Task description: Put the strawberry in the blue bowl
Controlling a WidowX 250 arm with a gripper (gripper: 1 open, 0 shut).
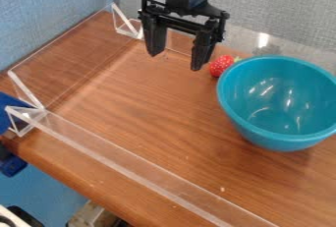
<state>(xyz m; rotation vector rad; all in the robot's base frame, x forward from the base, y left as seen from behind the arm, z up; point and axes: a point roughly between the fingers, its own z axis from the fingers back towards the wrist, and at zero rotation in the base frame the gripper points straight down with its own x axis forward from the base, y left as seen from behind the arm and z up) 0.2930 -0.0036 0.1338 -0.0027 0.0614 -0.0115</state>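
Observation:
A small red strawberry lies on the wooden table just behind the left rim of the blue bowl, which stands at the right. My gripper hangs above the table at the back, pointing down, a little left of the strawberry. Its two black fingers are spread apart with nothing between them, so it is open. The right finger is close to the strawberry but apart from it.
A low clear plastic wall runs along the table's front and left edges, with another clear wall at the back. A blue clamp grips the left corner. Bare wood lies left of the bowl.

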